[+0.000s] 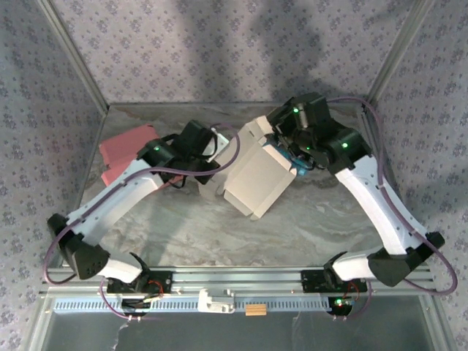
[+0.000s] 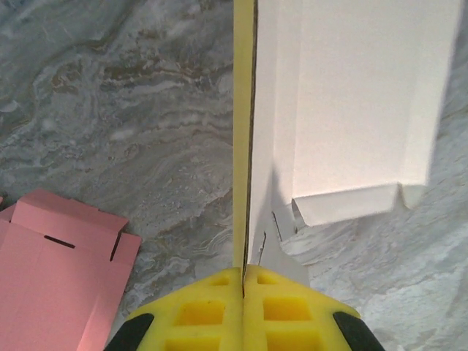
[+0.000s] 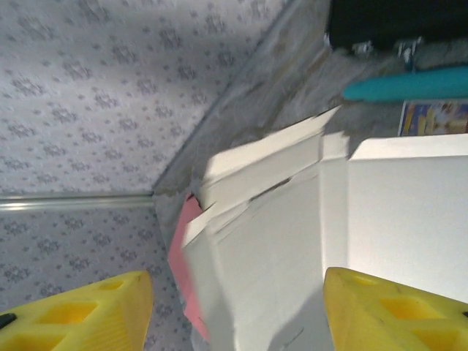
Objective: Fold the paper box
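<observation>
The white paper box [image 1: 256, 172] is held half formed above the marble table [image 1: 307, 219], tilted, with loose flaps at its far end. My left gripper [image 1: 210, 157] is at the box's left side. In the left wrist view its yellow fingers [image 2: 244, 219] are pressed together on a thin wall of the box [image 2: 358, 110]. My right gripper [image 1: 281, 139] is at the box's far right end. In the right wrist view it [image 3: 238, 307] stands open, its yellow fingers [image 3: 95, 311] wide apart, and the box [image 3: 292, 248] lies between them with flaps splayed.
A flat pink cardboard blank [image 1: 124, 150] lies at the back left of the table [image 2: 51, 270], also peeking out behind the white box [image 3: 179, 256]. A teal and blue object [image 1: 298, 164] sits under the right wrist. Patterned walls enclose the table on three sides.
</observation>
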Motion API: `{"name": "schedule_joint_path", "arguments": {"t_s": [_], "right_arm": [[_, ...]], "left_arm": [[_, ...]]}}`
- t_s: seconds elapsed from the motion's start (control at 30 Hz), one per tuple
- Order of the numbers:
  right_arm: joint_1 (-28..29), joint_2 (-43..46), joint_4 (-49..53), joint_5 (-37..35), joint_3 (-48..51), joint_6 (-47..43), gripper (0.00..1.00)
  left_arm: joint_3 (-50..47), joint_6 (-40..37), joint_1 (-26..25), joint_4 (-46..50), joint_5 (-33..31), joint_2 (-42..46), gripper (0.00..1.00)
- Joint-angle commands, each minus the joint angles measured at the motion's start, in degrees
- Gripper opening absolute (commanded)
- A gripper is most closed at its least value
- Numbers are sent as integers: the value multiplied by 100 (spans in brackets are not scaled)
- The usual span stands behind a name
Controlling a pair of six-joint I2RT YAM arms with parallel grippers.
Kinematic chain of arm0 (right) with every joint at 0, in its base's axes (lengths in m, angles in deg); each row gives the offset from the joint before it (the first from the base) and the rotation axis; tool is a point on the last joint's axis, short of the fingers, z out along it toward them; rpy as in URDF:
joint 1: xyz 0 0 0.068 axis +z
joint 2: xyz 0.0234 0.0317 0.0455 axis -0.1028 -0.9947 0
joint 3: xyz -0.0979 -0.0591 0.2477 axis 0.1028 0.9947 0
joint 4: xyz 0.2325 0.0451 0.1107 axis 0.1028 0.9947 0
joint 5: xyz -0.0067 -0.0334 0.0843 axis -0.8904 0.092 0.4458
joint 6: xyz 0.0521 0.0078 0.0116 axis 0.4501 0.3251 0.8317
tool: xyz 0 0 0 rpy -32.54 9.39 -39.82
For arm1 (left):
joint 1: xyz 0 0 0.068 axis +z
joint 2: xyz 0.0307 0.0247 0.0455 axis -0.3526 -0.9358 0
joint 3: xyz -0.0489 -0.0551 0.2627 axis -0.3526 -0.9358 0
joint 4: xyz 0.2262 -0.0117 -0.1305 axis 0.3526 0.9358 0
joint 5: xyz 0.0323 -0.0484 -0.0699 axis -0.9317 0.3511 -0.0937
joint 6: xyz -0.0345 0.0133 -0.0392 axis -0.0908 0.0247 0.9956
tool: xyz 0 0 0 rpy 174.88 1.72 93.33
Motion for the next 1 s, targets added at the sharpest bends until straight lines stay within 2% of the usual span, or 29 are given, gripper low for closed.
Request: {"name": "schedule_joint_path", "arguments": {"t_s": [0.0,0.07,0.33,0.53,0.7,0.97], "right_arm": [[115,-304,-270,269,184,754,64],[141,-488,-481,497,202,886,63],[206,-1314,-170,1055,-397,1082,53],[240,-1687,89,1104,-794,968,47],[243,-1872,238,1206,-900,900,31],[224,-2039,465,1280,-999,883,23]], "left_arm": [[96,-294,24,-152,-248,-135,0],[10,-366,24,-336,-262,-105,0],[-32,-627,20,-506,-164,-209,0],[82,-660,-11,-488,-191,-304,0],[207,-739,-48,-444,-240,-405,0],[252,-791,-75,-488,-282,-433,0]]}}
